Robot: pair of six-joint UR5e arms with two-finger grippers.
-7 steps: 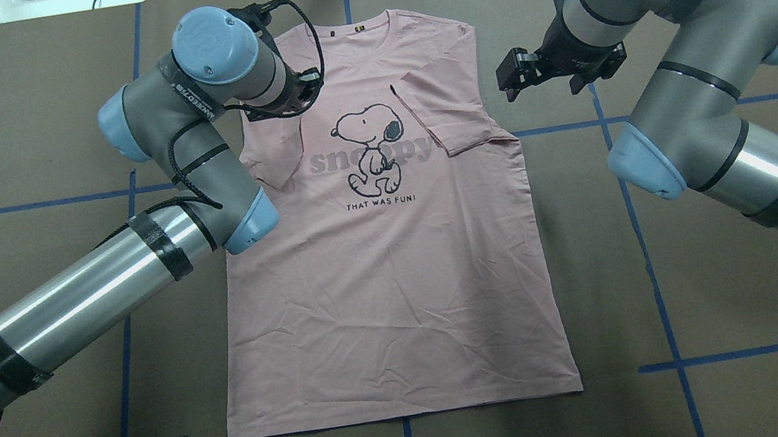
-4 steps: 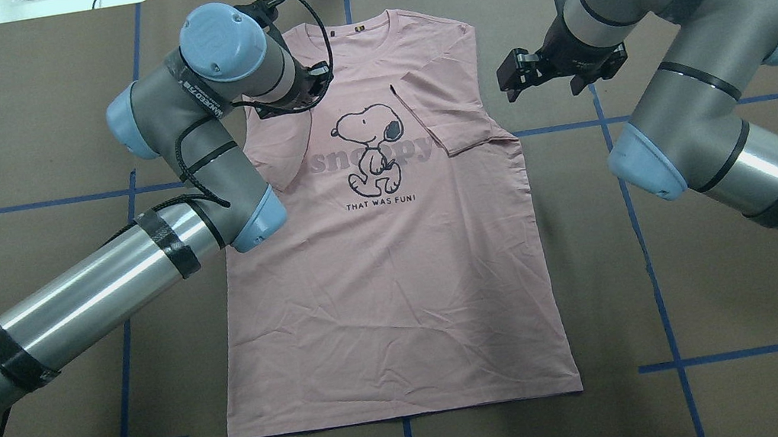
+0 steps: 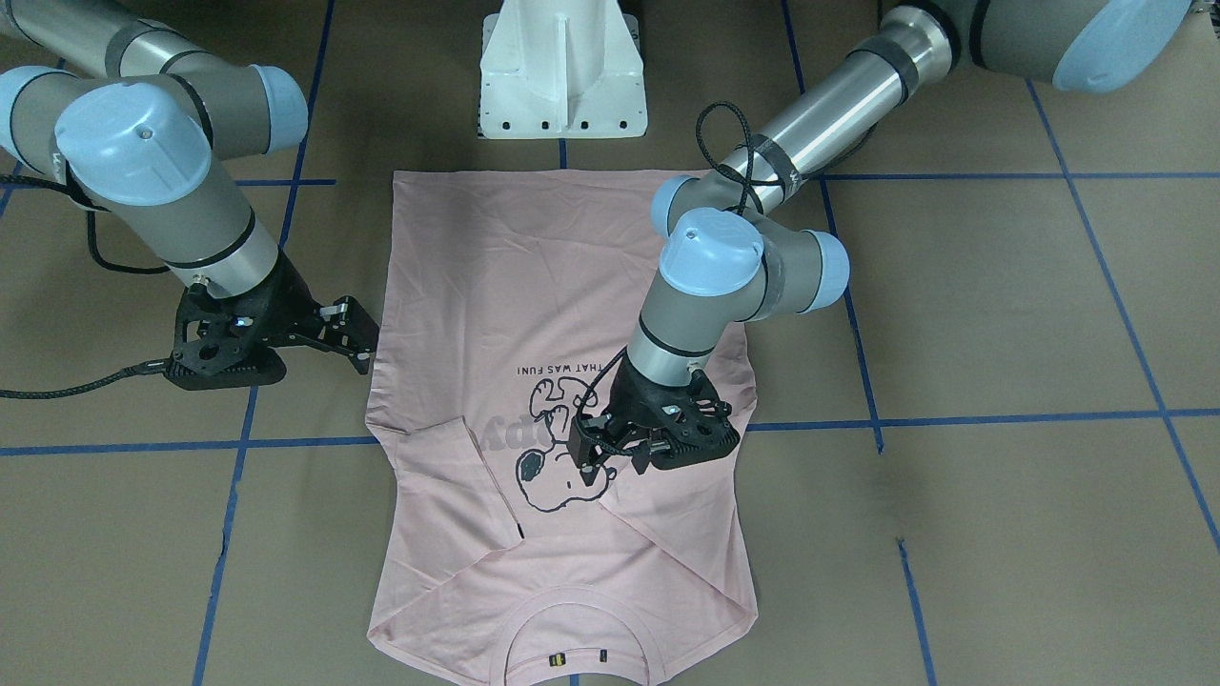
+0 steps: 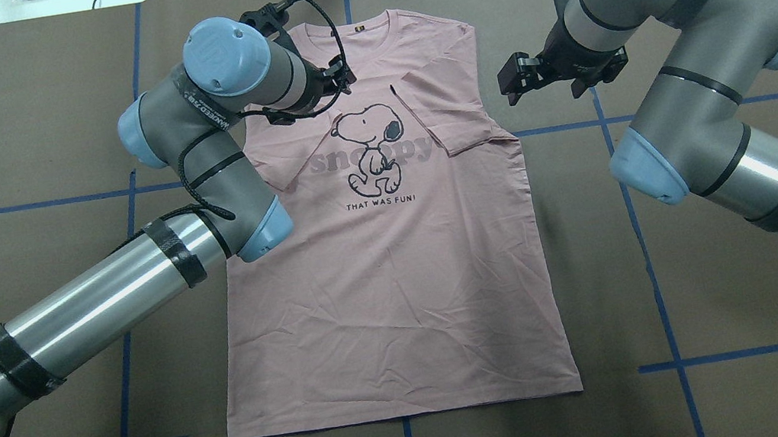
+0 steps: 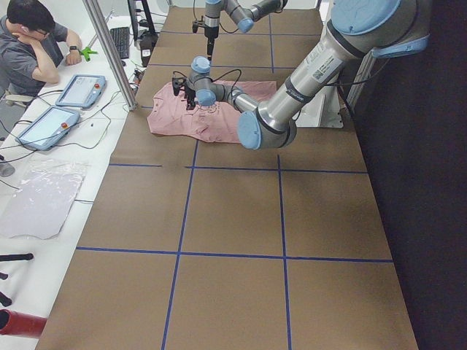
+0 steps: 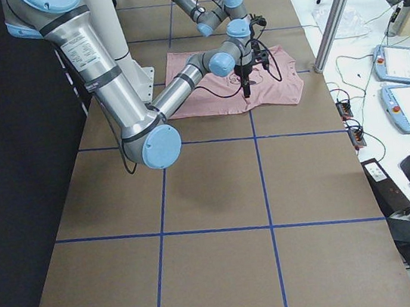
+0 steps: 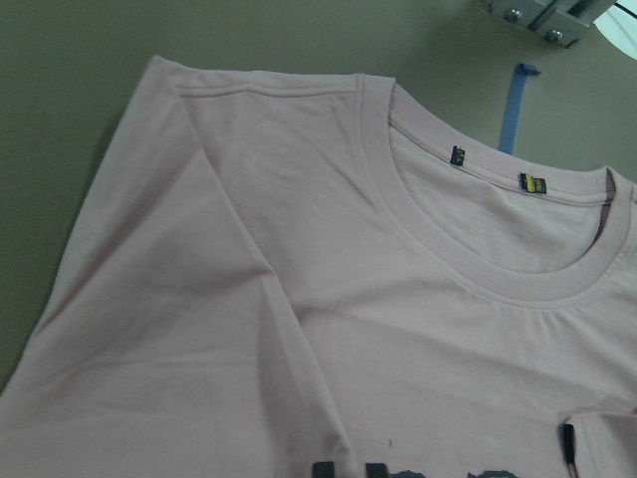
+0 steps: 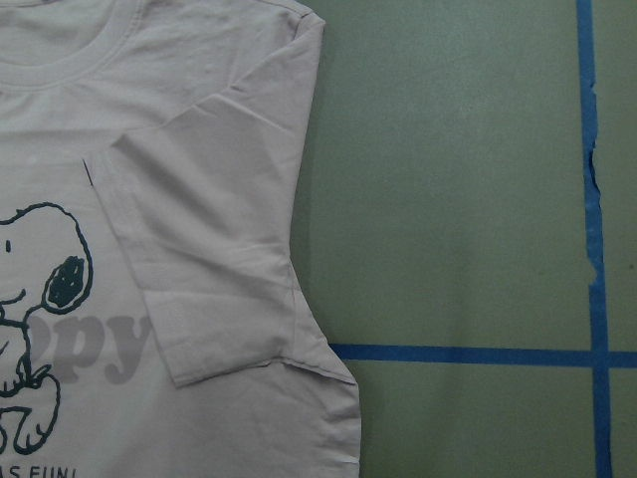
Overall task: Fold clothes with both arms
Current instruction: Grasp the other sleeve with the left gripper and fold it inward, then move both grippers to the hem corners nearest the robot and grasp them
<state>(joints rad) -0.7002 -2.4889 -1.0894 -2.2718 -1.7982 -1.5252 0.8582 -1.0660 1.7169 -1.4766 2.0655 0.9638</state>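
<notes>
The pale pink Snoopy T-shirt (image 4: pixel 384 288) lies flat on the brown table, collar away from the robot, with both sleeves folded in over the chest. My left gripper (image 4: pixel 340 75) hovers over the shirt just above Snoopy's head, jaws apart and empty; it also shows in the front-facing view (image 3: pixel 596 457). The left wrist view shows the shirt's collar and shoulder (image 7: pixel 348 299), and two dark fingertips at the bottom edge. My right gripper (image 4: pixel 508 85) is open and empty, just off the shirt's right edge beside the folded sleeve (image 8: pixel 199 229); in the front-facing view (image 3: pixel 360 333) it is close to the hem side.
The white pedestal base (image 3: pixel 562 76) stands at the shirt's hem end. Blue tape lines (image 4: pixel 637 228) grid the table. An operator (image 5: pixel 29 44) and tablets (image 5: pixel 80 89) are beyond the far edge, behind a metal post (image 5: pixel 109 51).
My left gripper has moved right across the shirt's upper chest, from over the folded left sleeve toward Snoopy's head. The right arm has barely moved.
</notes>
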